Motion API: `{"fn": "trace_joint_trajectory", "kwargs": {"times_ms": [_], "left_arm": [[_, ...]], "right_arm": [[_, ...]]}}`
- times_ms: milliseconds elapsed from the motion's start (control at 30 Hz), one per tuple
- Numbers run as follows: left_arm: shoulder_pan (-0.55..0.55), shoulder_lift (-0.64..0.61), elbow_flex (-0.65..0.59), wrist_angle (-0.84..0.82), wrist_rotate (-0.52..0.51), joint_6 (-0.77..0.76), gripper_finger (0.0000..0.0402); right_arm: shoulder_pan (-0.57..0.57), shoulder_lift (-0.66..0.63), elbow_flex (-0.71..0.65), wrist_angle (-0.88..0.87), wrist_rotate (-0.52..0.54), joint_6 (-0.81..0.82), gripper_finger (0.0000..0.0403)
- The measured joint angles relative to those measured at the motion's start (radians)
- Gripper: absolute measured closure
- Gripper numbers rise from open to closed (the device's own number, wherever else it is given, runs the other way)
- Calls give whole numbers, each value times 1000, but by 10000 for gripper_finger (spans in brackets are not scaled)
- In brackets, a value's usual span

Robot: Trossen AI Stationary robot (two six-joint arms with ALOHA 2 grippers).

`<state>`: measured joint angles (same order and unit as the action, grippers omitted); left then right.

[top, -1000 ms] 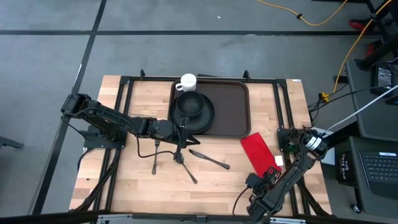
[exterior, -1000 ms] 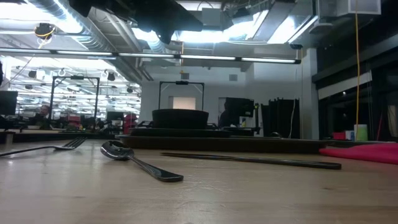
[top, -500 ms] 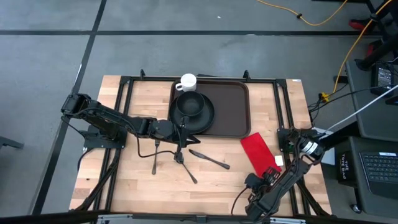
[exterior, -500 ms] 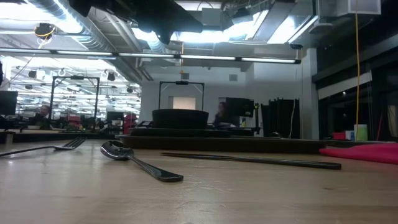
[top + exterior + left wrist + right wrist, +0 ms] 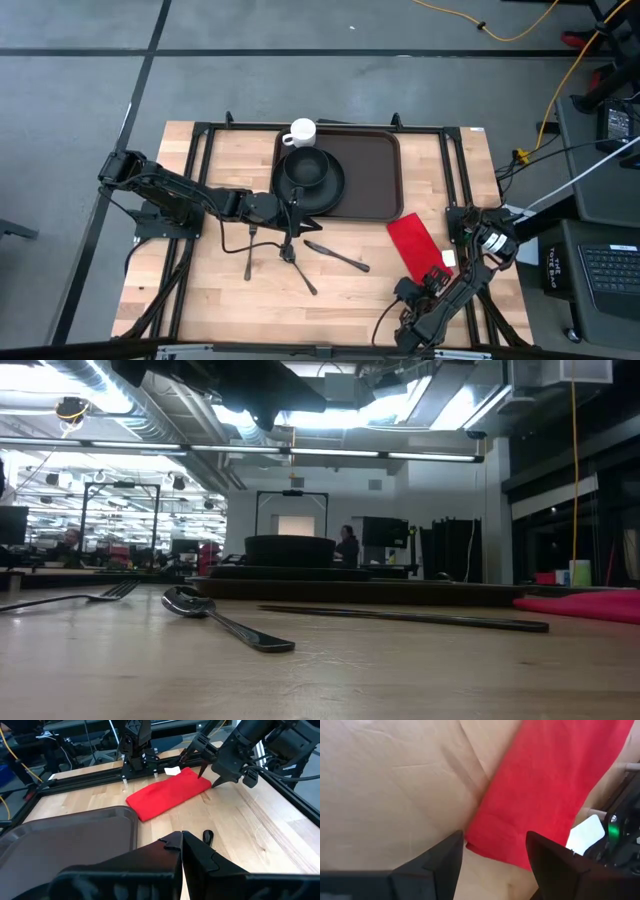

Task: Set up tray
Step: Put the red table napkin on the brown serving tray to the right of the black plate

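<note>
High view: right claw (image 5: 409,285) part open over napkin (image 5: 415,247), seemingly empty.

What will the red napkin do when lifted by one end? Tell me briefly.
The red rectangular cloth napkin lies folded and soft-edged on the wooden table, so it will probably droop rather than stay stiff. It looks thin, so likely light. A pinch at one end, where the right tool stands open, may let the folds fall apart.
</note>
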<state>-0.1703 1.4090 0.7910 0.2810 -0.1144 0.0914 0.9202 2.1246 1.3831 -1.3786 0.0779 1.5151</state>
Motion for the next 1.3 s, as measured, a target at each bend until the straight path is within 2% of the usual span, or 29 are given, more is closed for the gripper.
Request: {"fn": "trace_joint_trajectory", "kwargs": {"times_ms": [400,567,767,900,1300], "left_arm": [[0,0,0,0,0,0,398],[0,0,0,0,0,0,398],[0,0,0,0,0,0,398],[0,0,0,0,0,0,398],[0,0,0,-1,2,0,398]], "right_arm": [[0,-6,-54,56,22,4,183],[-8,-5,-53,43,-26,8,183],[-24,-2,-56,37,-28,8,186],[-43,-4,-70,65,-39,-3,208],[-53,-9,-85,117,-57,-1,311]]}}
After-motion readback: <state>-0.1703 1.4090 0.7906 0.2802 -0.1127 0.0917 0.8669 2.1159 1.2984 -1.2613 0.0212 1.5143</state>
